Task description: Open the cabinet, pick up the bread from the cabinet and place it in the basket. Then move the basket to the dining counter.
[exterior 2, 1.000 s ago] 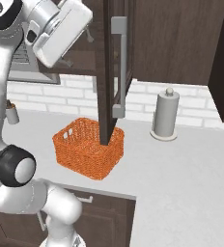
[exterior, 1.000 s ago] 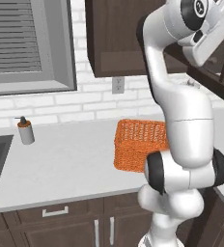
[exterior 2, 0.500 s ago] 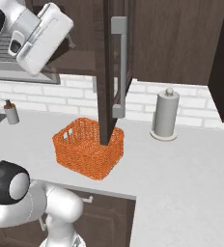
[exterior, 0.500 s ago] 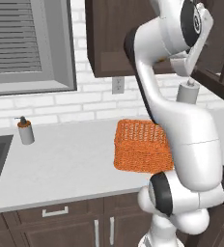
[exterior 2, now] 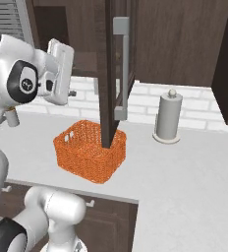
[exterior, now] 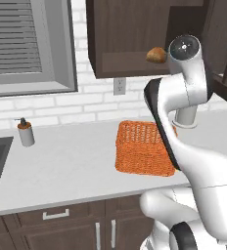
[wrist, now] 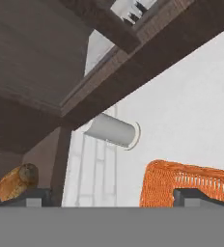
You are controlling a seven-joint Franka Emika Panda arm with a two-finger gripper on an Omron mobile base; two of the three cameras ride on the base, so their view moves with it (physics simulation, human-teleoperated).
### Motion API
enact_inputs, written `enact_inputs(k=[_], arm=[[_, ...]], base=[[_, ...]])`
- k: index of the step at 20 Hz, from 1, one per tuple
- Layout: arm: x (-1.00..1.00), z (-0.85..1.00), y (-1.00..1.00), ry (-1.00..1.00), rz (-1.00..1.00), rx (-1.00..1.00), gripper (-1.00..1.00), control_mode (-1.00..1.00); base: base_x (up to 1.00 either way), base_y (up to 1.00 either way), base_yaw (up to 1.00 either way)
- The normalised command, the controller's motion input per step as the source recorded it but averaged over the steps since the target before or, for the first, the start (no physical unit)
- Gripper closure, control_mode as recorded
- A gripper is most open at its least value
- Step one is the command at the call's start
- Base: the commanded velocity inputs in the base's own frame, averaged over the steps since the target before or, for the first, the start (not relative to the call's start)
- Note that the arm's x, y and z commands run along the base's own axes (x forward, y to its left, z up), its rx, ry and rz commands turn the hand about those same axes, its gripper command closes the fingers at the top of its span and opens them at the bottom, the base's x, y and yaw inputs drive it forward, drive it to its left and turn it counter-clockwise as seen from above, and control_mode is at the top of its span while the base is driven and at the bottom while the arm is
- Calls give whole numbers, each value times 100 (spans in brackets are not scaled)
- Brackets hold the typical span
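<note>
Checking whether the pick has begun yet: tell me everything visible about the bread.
The bread is a small, rounded golden-brown loaf with a slightly darker crust on top. It sits on the bottom shelf of the opened dark wooden cabinet, near the front edge, seemingly resting on the shelf alone. Nothing grips it: in the hand view it lies off to the lower left, outside the open gripper. The orange basket stands on the worktop below it.

In the left base view, the robot's arm covers the right side of the basket (exterior: 144, 154) and the paper towel holder (exterior: 186, 116), so both are only partly visible there behind the arm.
</note>
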Motion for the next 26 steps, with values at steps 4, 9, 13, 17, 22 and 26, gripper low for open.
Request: enact_inputs(k=[4, 9, 13, 17, 22, 26], arm=[[30, 64, 3, 10, 49, -22, -100, -100], [4, 100, 9, 38, 30, -44, -100, -100], [31, 23, 0, 14, 25, -51, -100, -100], [57, 3, 0, -11, 30, -37, -100, -100], [34, -18, 2, -1, 35, -47, -100, -100], [26, -29, 3, -1, 37, -38, -100, -100]], base=[[0, 0, 0], [0, 0, 0], [0, 0, 0], [0, 0, 0], [0, 0, 0], [0, 0, 0]])
